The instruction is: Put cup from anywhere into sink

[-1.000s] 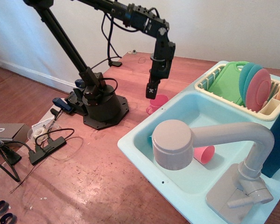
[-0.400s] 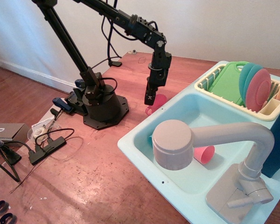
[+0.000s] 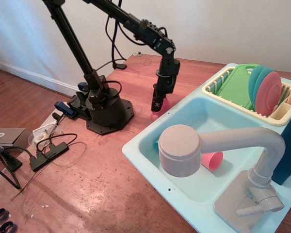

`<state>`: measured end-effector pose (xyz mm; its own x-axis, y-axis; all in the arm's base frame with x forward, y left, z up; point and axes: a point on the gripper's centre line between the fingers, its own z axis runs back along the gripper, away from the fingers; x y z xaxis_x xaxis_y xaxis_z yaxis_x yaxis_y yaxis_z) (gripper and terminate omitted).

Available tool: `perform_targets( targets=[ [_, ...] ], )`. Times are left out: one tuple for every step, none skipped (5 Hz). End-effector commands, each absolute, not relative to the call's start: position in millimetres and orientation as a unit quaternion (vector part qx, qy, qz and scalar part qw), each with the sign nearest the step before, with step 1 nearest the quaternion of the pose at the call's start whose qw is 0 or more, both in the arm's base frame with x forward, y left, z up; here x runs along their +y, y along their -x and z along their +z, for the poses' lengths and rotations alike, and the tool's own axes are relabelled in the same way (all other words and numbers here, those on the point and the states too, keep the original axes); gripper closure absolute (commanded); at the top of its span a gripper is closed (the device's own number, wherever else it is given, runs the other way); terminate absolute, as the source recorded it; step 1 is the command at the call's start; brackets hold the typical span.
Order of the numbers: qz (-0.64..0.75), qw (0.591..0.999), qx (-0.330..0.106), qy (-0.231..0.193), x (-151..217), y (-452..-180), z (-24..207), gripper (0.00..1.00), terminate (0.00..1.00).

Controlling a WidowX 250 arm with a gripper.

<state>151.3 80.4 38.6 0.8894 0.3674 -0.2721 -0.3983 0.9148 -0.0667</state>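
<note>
The bright pink cup (image 3: 169,103) stands on the wooden table just outside the far left edge of the turquoise sink (image 3: 140,145). Its small loop handle points toward the front left. My gripper (image 3: 157,107) points straight down at the cup's left side, its tips level with the rim and partly covering it. From this angle I cannot see the gap between the fingers, nor whether they hold the cup wall. The sink basin lies right of the cup, behind the large grey-beige faucet (image 3: 182,149).
A salmon-pink handleless cup (image 3: 212,160) lies on its side in the basin. A cream dish rack (image 3: 218,87) with plates and a green board stands at the sink's back. The arm's black base (image 3: 104,111) and cables (image 3: 48,145) sit on the left.
The gripper has come down from above the cup to the level of its rim and shifted slightly. The cup has moved slightly to the left.
</note>
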Motion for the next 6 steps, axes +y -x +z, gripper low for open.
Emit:
perform_targets(
  targets=[
    [0.197,0.973,0.109,0.048,83,-168,51,1.0,0.0],
    [0.196,0.974,0.105,0.044,82,-173,56,1.0,0.0],
    [0.193,0.975,0.107,0.037,80,-176,62,1.0,0.0],
    [0.188,0.976,0.111,0.023,77,-183,71,1.0,0.0],
    [0.172,0.979,0.105,0.018,78,-185,91,1.0,0.0],
    [0.171,0.981,0.093,0.013,101,-171,141,1.0,0.0]
  ],
)
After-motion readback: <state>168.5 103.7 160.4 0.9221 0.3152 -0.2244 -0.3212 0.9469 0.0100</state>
